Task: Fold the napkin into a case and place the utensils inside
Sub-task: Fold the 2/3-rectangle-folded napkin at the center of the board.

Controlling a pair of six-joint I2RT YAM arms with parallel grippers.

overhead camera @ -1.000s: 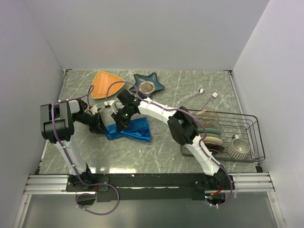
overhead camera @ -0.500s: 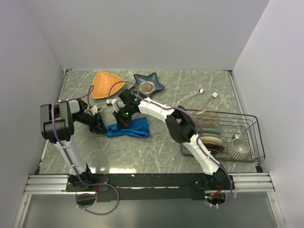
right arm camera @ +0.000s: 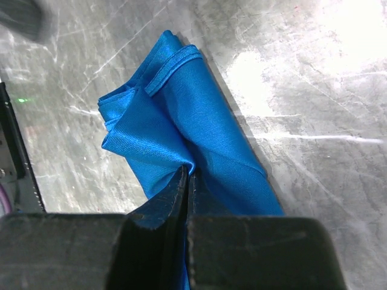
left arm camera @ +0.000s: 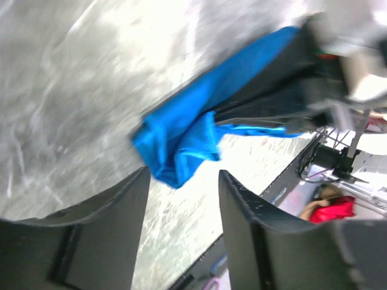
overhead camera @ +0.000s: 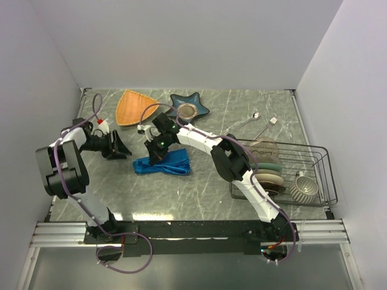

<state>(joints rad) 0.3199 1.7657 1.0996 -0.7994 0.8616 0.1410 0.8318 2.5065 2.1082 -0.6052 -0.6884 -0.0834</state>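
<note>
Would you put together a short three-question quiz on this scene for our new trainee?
1. True or false: the left gripper holds the napkin.
2. The spoon and fork lie: A inside the napkin, B on the bare table, C in the left gripper.
3. Fill in: the right gripper is shut on the ____.
Key: 1 false, its jaws stand open, apart from the napkin; 2 B; 3 napkin.

L gripper [overhead camera: 123,150] let go of napkin [overhead camera: 164,163], jaws now apart, pulled back left, clear of napkin's left end. Napkin bunched narrower than before.
</note>
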